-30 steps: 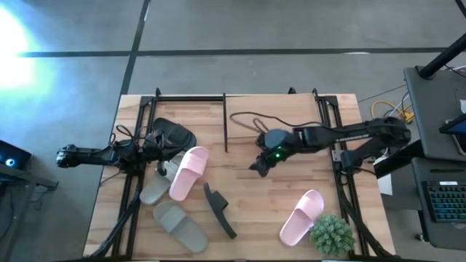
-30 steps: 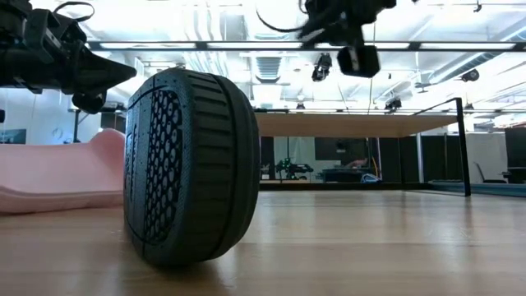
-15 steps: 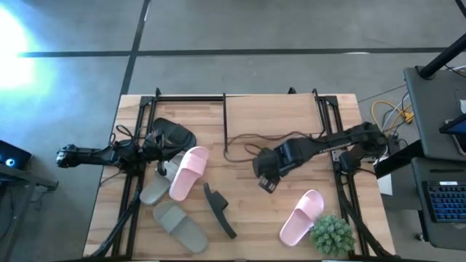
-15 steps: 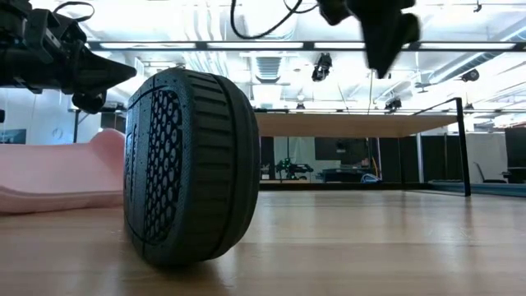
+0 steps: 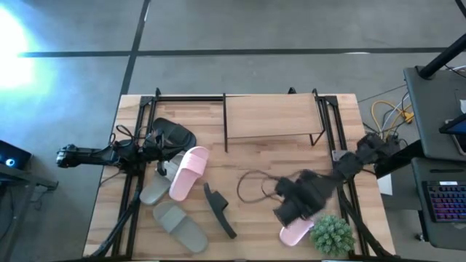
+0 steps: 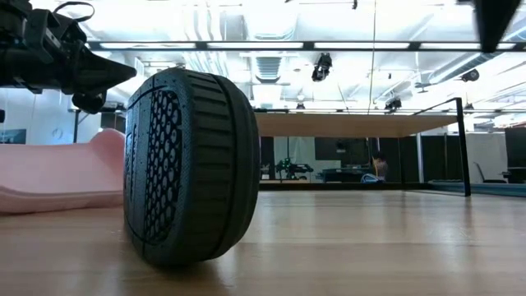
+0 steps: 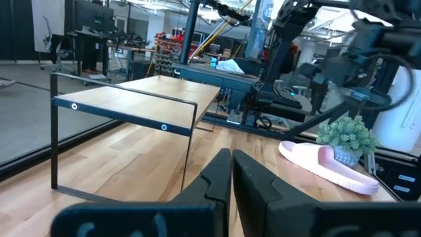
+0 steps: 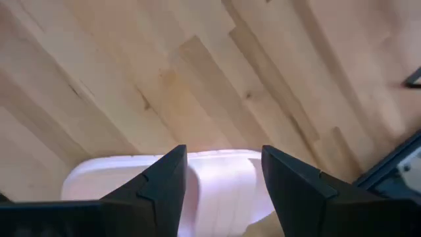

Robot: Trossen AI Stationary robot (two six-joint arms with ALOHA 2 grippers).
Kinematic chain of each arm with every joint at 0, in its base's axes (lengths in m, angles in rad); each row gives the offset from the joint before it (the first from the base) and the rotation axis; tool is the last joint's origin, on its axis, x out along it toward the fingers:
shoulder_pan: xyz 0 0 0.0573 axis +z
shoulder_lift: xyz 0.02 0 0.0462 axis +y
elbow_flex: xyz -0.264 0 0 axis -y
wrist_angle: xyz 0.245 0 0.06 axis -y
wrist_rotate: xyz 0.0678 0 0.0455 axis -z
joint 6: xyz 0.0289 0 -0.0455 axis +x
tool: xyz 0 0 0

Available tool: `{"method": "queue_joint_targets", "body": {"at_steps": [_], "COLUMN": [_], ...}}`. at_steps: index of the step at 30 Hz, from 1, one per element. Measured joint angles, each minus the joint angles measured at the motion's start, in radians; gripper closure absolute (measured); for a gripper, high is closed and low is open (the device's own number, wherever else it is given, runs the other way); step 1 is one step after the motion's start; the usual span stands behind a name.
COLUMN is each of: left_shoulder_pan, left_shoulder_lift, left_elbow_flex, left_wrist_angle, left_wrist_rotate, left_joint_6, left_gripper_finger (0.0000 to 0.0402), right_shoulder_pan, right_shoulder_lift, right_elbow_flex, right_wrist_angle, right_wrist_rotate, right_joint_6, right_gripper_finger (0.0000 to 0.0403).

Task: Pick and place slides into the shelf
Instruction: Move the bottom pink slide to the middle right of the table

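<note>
Wooden table (image 5: 247,164) stands on a grey floor, and the shelf (image 5: 271,116) sits at its far edge, with no slide on it. On the left side of the table lie five slides: a black one (image 5: 172,135) near the left gripper (image 5: 162,142), a pink one (image 5: 188,172) partly over a grey one (image 5: 156,185), a second grey one (image 5: 179,226) nearer the front, and a second black one (image 5: 218,210) standing on its edge. The left gripper waits there with its fingers (image 7: 223,181) pressed together and holds nothing.

Near the front right corner, the right gripper (image 5: 291,212) hangs over the second pink slide (image 5: 295,233), just beside a small green plant (image 5: 331,234). Its fingers (image 8: 164,184) are partly open, with the pink slide (image 8: 223,184) seen between them below. I cannot tell if they touch it; they have no hold of it.
</note>
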Motion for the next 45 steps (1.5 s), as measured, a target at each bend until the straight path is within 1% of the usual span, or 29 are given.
{"method": "queue_joint_targets", "body": {"at_steps": [2,4,8,12,15,19,23,25,27,37,41,45], "left_shoulder_pan": [0.0,0.0,0.0,0.0,0.0,0.0,0.0,0.0,0.0,0.0,0.0,0.0], "left_shoulder_lift": [0.0,0.0,0.001,0.0,0.0,0.0,0.0,0.0,0.0,0.0,0.0,0.0], "left_elbow_flex": [0.0,0.0,0.0,0.0,0.0,0.0,0.0,0.0,0.0,0.0,0.0,0.0], "left_wrist_angle": [0.0,0.0,0.0,0.0,0.0,0.0,0.0,0.0,0.0,0.0,0.0,0.0], "left_wrist_rotate": [0.0,0.0,0.0,0.0,0.0,0.0,0.0,0.0,0.0,0.0,0.0,0.0], "left_joint_6": [0.0,0.0,0.0,0.0,0.0,0.0,0.0,0.0,0.0,0.0,0.0,0.0], "left_gripper_finger": [0.0401,0.0401,0.0401,0.0401,0.0401,0.0401,0.0401,0.0401,0.0401,0.0401,0.0401,0.0401], "right_shoulder_pan": [0.055,0.098,0.168,0.226,0.257,0.291,0.322,0.328,0.332,0.334,0.303,0.24], "right_shoulder_lift": [0.004,0.017,0.036,0.065,0.098,0.146,0.202,0.227,0.251,0.311,0.304,0.271], "right_elbow_flex": [-0.001,-0.003,-0.012,-0.012,-0.012,-0.012,-0.005,0.003,0.015,0.036,0.038,0.037], "right_wrist_angle": [-0.038,-0.071,-0.087,-0.078,-0.076,-0.072,-0.081,-0.082,-0.082,-0.086,-0.086,-0.088], "right_wrist_rotate": [0.048,0.073,0.08,0.082,0.077,0.008,-0.01,-0.008,-0.008,0.001,-0.007,-0.057], "right_joint_6": [0.037,0.043,0.052,0.126,0.162,0.238,0.322,0.353,0.349,0.204,0.216,0.208], "right_gripper_finger": [0.0213,0.0213,0.0215,0.0219,0.022,0.0218,0.0218,0.0218,0.0218,0.0217,0.0213,0.0211]}}
